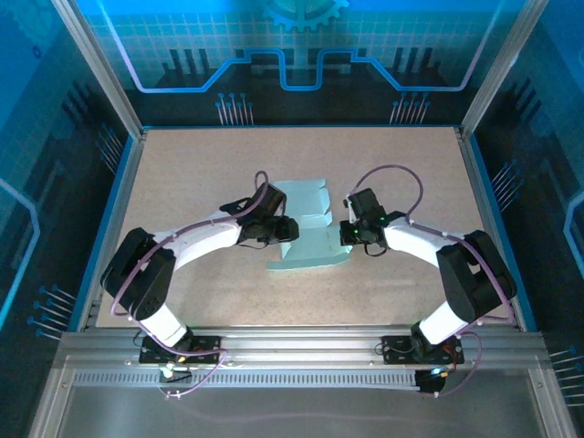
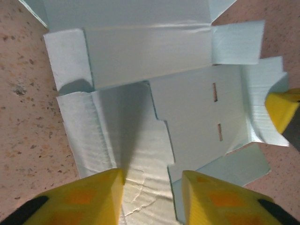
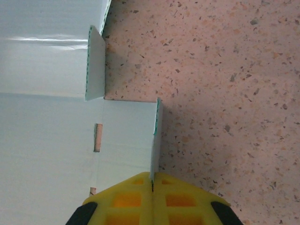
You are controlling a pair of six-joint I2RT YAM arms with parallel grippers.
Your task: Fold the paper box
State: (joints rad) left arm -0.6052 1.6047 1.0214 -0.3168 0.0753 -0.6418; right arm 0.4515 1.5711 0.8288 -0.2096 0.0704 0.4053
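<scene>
paper box (image 1: 308, 248): middle of tabletop (image 1: 201, 173), mostly flat, long axis near-to-far, between hands | left hand (image 2: 152, 186): released, spread over left flap (image 2: 89, 126) | right hand (image 3: 153, 180): clenched on upright right flap (image 3: 155, 140), box lying to its left

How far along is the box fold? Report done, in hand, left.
Done: creases show and some flaps of the paper box stand up. In hand: the right hand pinches one upright flap; the left hand is open over the card. Left: most panels lie flat, no box formed.
</scene>
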